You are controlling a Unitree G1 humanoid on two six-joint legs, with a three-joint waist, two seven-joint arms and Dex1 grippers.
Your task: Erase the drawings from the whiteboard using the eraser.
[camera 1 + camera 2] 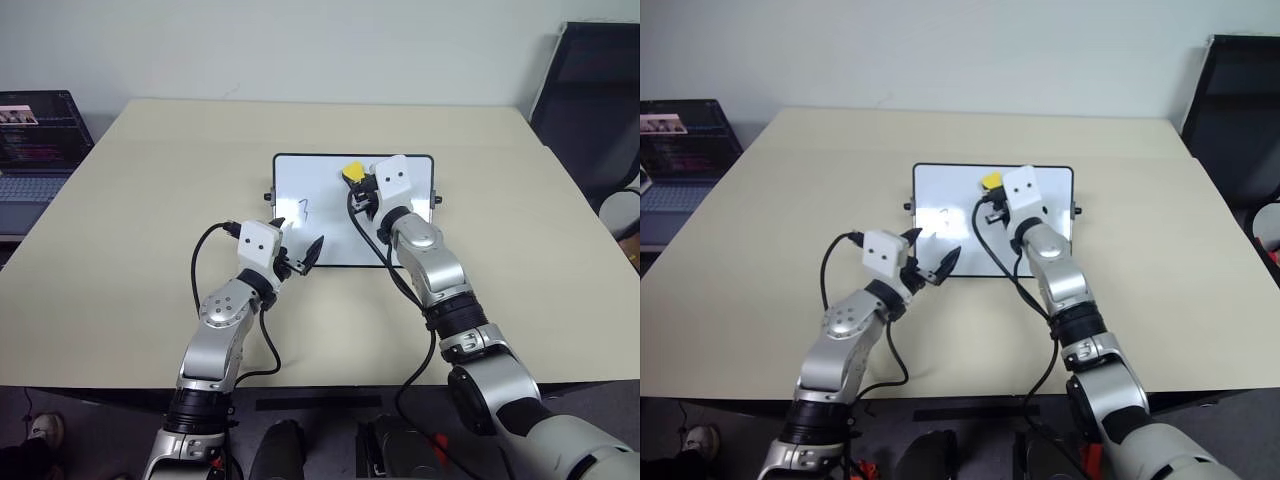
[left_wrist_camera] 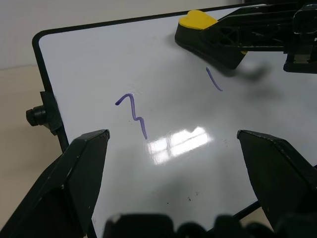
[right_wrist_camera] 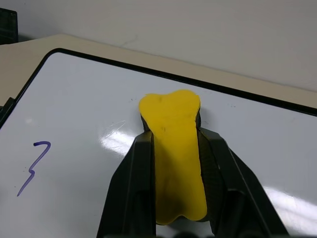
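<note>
Whiteboard: standing tilted, far edge raised, on the beige table, taken here as the landmark for every other place

Eraser: sitting over the whiteboard's far half, near the middle of its far edge; the wrist views suggest its dark underside is lying on or just above the glossy surface, but contact is hard to tell

Right gripper: reaching over the whiteboard, jaws clamping tight on the eraser's two long sides

Left gripper: hovering at the whiteboard's near-left corner, jaws gaping wide and holding nothing

Drawings: one zigzag squiggle is showing on the whiteboard's left half; a short stroke is sitting just beside the eraser, on its nearer side

Step in hand: bringing the eraser onto the marks, judging by how things are lying

Doing it well: keeping the dark face flat and pressing evenly, sweeping toward the near side over the short stroke first, then leftward to the zigzag, overlapping passes

Watch for: the whiteboard sliding under the push, since nothing is pinning it; the free left gripper could be bracing the frame at its near-left corner
</note>
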